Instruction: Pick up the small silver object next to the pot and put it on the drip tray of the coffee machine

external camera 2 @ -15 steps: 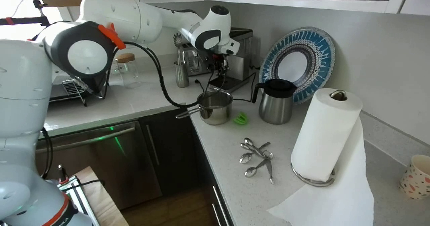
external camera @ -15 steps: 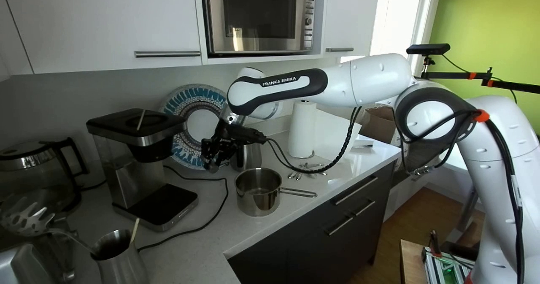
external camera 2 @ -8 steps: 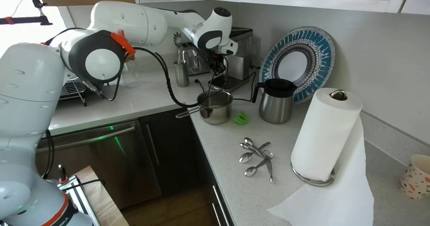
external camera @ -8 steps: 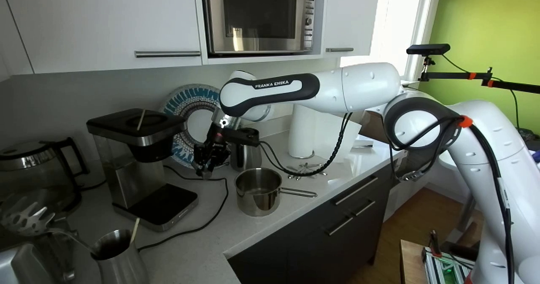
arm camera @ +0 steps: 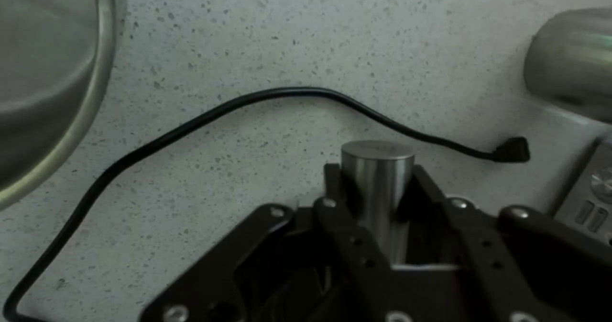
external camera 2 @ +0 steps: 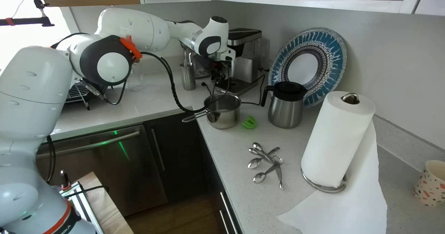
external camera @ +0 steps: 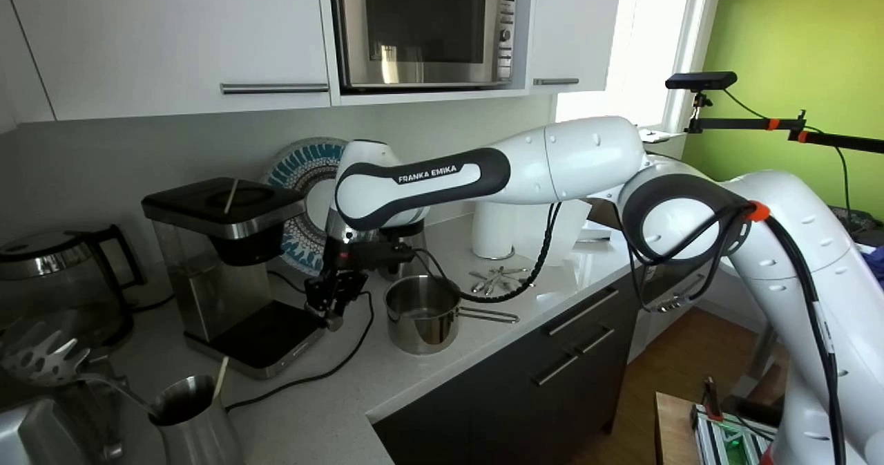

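Silver metal cylinder point(arm camera: 378, 188) is clasped by jaws parted to its width; carried too low, it could be knocked against the flat black drip tray point(external camera: 262, 335).

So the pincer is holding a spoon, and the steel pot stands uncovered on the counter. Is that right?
The held thing is misread: the wrist view shows the pincer holding a small silver cylinder. The steel pot does stand uncovered on the counter.

The arm point(external camera: 677, 216) reaches over the front edge of the countertop point(external camera: 476, 344), forearm point(external camera: 532, 168) sloping gently down to a bent wrist point(external camera 2: 211, 46), black gripper point(arm camera: 375, 183) hanging past the inner corner, fingers point(arm camera: 430, 193) clamped.
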Controlling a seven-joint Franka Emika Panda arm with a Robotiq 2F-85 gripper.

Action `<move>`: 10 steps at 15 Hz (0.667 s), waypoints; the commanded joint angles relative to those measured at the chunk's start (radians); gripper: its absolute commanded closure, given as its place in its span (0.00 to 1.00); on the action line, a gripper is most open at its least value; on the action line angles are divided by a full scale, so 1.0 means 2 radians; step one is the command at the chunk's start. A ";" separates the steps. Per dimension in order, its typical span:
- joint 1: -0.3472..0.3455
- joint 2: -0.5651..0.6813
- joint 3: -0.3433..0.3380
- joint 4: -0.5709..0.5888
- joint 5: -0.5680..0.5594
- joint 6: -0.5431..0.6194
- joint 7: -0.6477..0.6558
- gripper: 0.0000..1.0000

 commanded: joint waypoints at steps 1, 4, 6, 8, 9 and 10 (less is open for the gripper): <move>0.041 0.039 -0.024 0.037 -0.073 -0.007 0.004 0.88; 0.062 0.070 -0.039 0.064 -0.135 0.002 -0.009 0.88; 0.072 0.088 -0.053 0.092 -0.177 0.006 -0.016 0.88; 0.073 0.105 -0.061 0.123 -0.207 0.012 -0.032 0.88; 0.069 0.115 -0.060 0.141 -0.212 0.015 -0.044 0.88; 0.065 0.125 -0.057 0.157 -0.212 0.023 -0.054 0.88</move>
